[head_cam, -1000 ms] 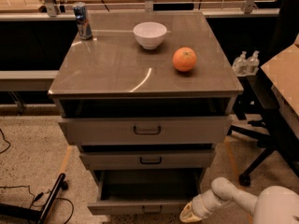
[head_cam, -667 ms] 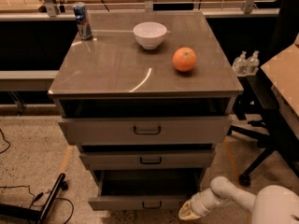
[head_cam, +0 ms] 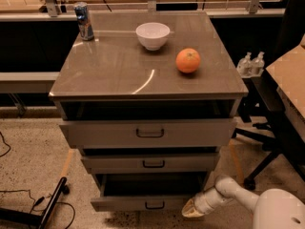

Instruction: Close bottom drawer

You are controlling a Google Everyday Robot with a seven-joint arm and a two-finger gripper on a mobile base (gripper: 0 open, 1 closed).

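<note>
The bottom drawer (head_cam: 143, 203) is the lowest of three grey metal drawers in the cabinet. It stands pulled out, with a dark gap above its shallow front panel and a small dark loop handle (head_cam: 155, 205). My gripper (head_cam: 192, 208) is on the end of a white arm reaching in from the lower right. It sits at the right end of the bottom drawer's front panel, touching or nearly touching it. The middle drawer (head_cam: 150, 163) and the top drawer (head_cam: 148, 133) also stand partly pulled out.
On the cabinet top (head_cam: 114, 75) stand a white bowl (head_cam: 152, 35), an orange (head_cam: 188, 60) and a drink can (head_cam: 84, 21). An office chair base (head_cam: 267, 147) and two bottles (head_cam: 251, 63) are at the right. A dark bar and cables (head_cam: 47, 209) lie on the floor at the left.
The bottom drawer has slid a little inward, its front panel now higher in the picture. My gripper has followed it, staying at the panel's right end.
</note>
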